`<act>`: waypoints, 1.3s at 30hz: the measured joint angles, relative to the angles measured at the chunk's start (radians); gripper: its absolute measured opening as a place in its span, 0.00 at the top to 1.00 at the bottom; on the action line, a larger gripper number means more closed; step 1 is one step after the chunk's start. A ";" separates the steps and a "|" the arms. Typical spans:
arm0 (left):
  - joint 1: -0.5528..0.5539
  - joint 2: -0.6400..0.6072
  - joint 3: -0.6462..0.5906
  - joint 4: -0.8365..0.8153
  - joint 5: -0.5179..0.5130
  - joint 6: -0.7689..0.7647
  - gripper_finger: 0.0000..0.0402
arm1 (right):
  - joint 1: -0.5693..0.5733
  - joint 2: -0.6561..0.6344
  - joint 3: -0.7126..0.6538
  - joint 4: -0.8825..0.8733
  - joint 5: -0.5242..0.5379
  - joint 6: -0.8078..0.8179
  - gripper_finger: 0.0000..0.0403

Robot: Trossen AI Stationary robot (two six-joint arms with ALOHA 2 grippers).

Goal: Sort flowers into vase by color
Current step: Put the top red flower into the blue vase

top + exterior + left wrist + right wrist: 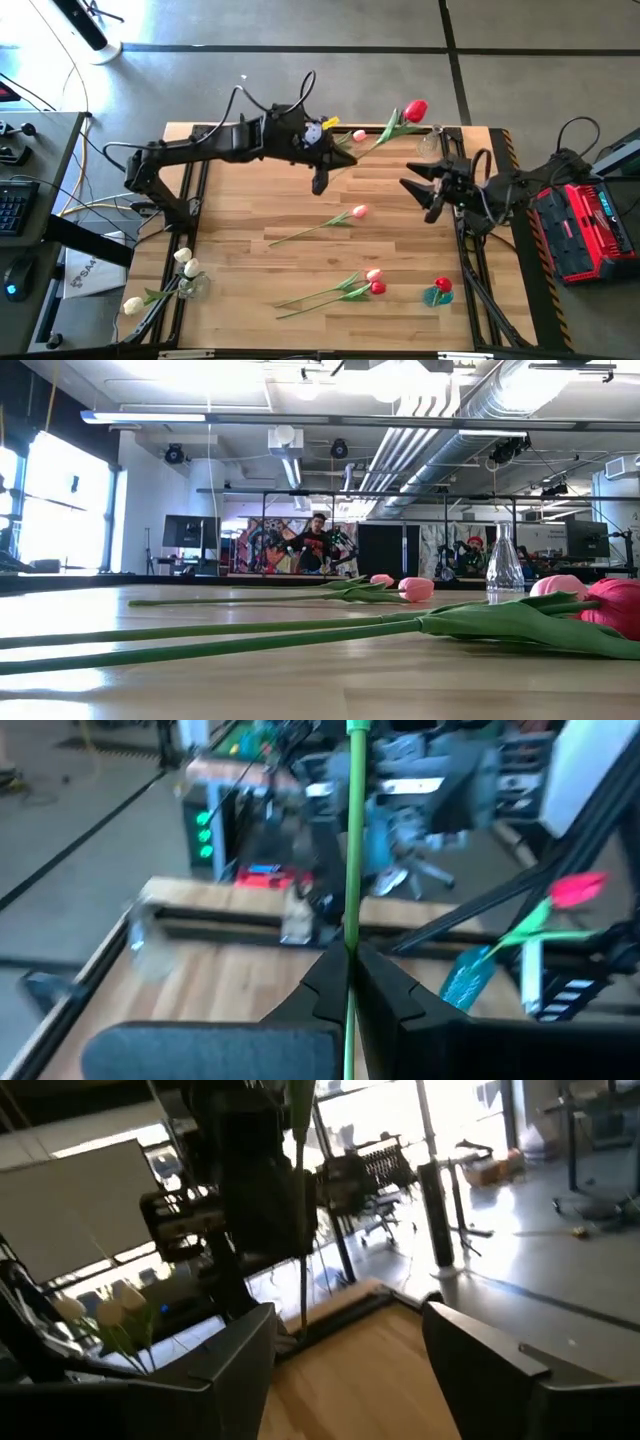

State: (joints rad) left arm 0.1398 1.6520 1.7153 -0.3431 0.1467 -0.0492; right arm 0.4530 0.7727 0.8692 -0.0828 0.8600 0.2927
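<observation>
My left gripper (pixel 322 178) is high over the table's far middle, shut on a red tulip (pixel 415 110) whose head reaches out over the far right edge. My right gripper (pixel 418 198) hangs open at the right side, fingers pointing toward the left arm, with nothing between them (pixel 345 1350). A pink tulip (pixel 358 211) lies flat mid-table. A pink and a red tulip (pixel 375 283) lie side by side nearer the front. One red flower stands in a vase (pixel 437 292) at the front right. Cream-white flowers stand in a vase (pixel 188 272) at the front left. My left gripper pinches the red tulip's thin green stem (pixel 351 935) between its two fingertips, well away from the head. The fingers lie across the stem. The tulip is lifted clear of the table, its stem slanting away from the fingers toward the far right corner (pixel 385 130).
A clear glass vase (pixel 430 142) stands at the far right corner, close to the held tulip's head. A cream-white flower (pixel 132 305) leans out of the front-left vase. Bare wood lies between the scattered stems. The table's metal frame rails run along both sides.
</observation>
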 joint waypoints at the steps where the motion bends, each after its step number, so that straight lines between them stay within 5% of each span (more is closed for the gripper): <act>1: -0.012 0.000 0.000 0.020 0.000 -0.007 1.00 | -0.002 0.005 0.000 0.036 -0.007 -0.025 0.41; 8: -0.074 0.001 0.000 0.097 -0.034 -0.022 1.00 | -0.043 0.022 0.000 0.176 -0.109 -0.118 0.45; 16: -0.118 0.062 0.000 0.238 -0.069 0.055 1.00 | -0.133 0.056 0.001 0.277 -0.346 -0.137 0.45; 29: -0.127 0.135 -0.001 0.372 -0.046 0.087 1.00 | -0.153 0.120 0.244 0.011 -0.414 -0.168 0.46; 39: -0.125 0.136 -0.001 0.361 -0.045 0.098 1.00 | -0.152 0.171 0.320 -0.024 -0.432 -0.134 0.75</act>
State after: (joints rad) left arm 0.0147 1.7875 1.7145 0.0175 0.1020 0.0484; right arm 0.3008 0.9435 1.1889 -0.1068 0.4281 0.1583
